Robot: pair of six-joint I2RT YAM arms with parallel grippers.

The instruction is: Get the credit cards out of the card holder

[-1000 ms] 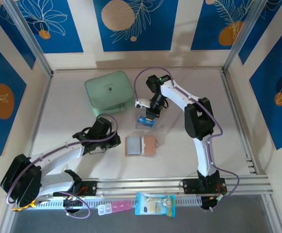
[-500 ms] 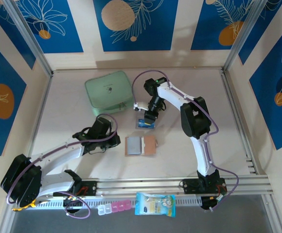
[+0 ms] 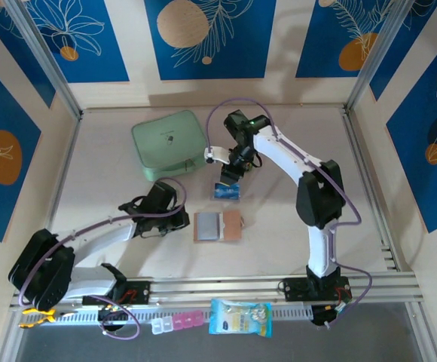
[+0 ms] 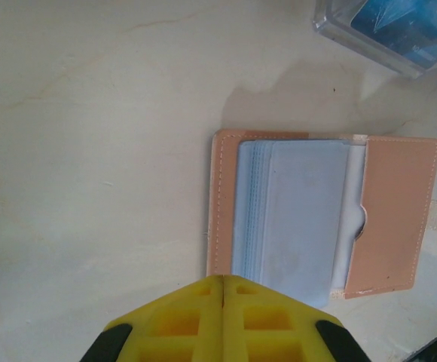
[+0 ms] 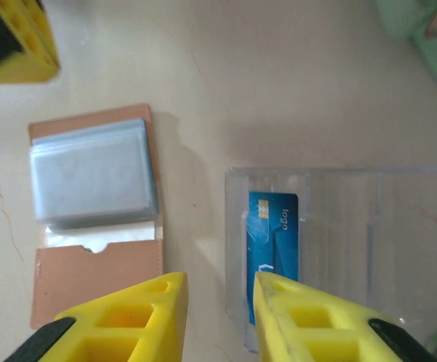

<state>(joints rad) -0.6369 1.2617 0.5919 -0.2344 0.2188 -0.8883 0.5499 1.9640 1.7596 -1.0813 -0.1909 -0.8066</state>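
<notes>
We see the right gripper [image 5: 217, 292] with its 2 yellow fingers [image 5: 132, 317] parted over the edge of a clear box, holding nothing. To their left the card holder [image 5: 90, 275] lies open, grey pockets up. To their right, 1 blue card [image 5: 273, 237] lies inside the clear box [image 5: 346, 226].

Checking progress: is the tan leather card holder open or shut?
Open: tan leather card holder lies spread flat, grey plastic pockets up.

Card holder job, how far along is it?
Done: a flat blue card lies in the clear plastic box. In hand: nothing; the right fingers stand open over it, the left fingers shut. Left: the open tan leather card holder; its grey pockets' contents are unclear.
</notes>
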